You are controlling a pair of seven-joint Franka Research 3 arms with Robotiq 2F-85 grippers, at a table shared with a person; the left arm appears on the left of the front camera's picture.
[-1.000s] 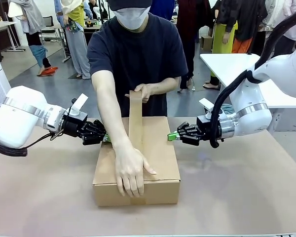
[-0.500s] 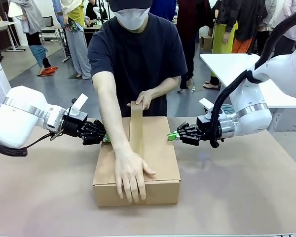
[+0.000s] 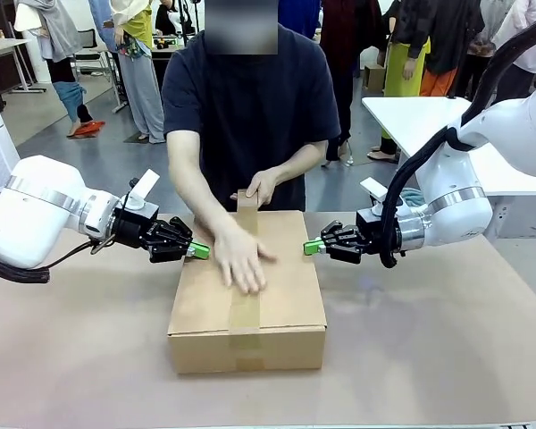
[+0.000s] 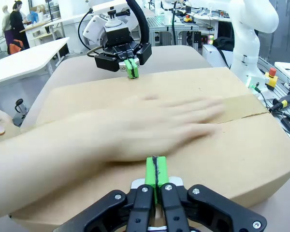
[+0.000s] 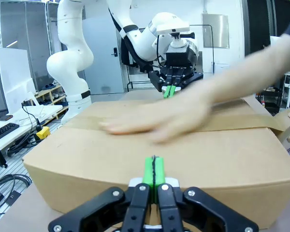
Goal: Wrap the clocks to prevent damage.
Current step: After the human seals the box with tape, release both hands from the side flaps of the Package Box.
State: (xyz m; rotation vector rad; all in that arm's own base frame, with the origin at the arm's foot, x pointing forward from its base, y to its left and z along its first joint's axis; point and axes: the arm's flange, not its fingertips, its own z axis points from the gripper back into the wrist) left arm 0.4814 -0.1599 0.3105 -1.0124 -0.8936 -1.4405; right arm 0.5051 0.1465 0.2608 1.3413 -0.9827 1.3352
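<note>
My left gripper [image 3: 196, 251] has its two green pads pressed together with nothing between them; the tip sits against the left long side of the plain brown cardboard box [image 3: 286, 304], at its upper edge. My right gripper [image 3: 314, 247] is likewise closed and empty, its tip at the opposite long side. The box therefore lies between my two grippers, inward of each, with its long axis running from my side of the table toward the person — crosswise to the line joining my fingertips.

The relation that governs the coming step is this bracing line. A strip of brown paper tape [image 3: 245, 308] runs along the box's long axis over the centre seam, and the person's hand [image 3: 239, 259] presses it flat in the middle of the lid. The person's other hand [image 3: 261, 185] holds the tape at the far edge. I judge that both grippers are equally near and should steady the box while the tape is smoothed down.

The front view shows both tips level with each other across the box. The left wrist view shows the tape [image 4: 241, 107] crossing the lid and the pressing hand [image 4: 150, 128] blurred with motion — detail the front view lacks. No clock is visible; presumably the clocks are inside.
</note>
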